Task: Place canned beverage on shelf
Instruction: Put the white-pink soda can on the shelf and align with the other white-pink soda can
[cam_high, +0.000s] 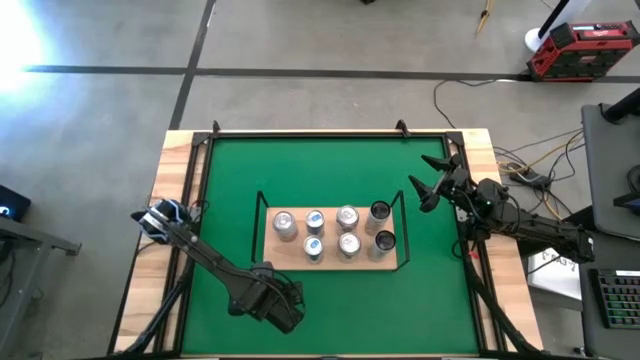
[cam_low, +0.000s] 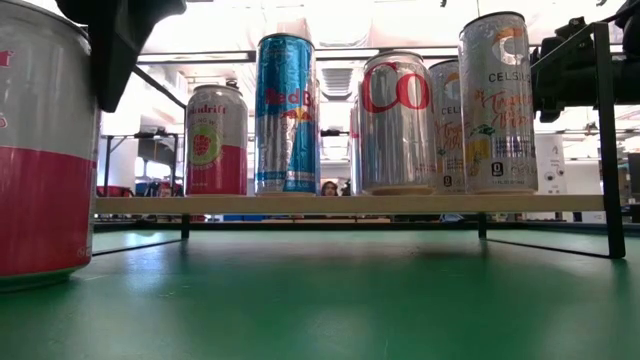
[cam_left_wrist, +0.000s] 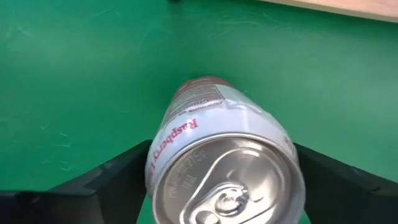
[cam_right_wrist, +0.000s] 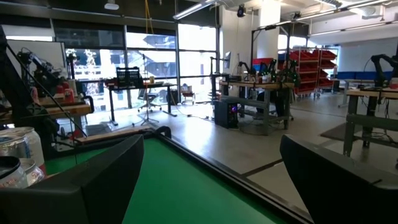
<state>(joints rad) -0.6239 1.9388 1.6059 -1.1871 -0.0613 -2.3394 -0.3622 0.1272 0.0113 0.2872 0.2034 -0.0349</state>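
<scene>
Left gripper (cam_left_wrist: 217, 186) fingers straddle upright red-and-silver aluminium beverage can (cam_left_wrist: 224, 162), contact uncertain; smooth, dentable wall wants mid-body grip

The high view is evenly lit from above, with a blown-out white glare patch on the floor beyond the worktop's (cam_high: 230, 200) far left corner. Shadows on the green felt are soft and short.

In the low view, bright ceiling lights and windows behind the shelf (cam_low: 340, 204) wash out the background. The near red-and-white can (cam_low: 45, 150) at the left edge is large and blurred, and the felt in front is out of focus too.

The left wrist view shows soft highlights on the silver can top (cam_left_wrist: 227, 183), whose near rim is slightly blurred.

In the right wrist view the room's windows glare white, while the near dark fingers (cam_right_wrist: 93, 180) are dim and unfocused.
</scene>
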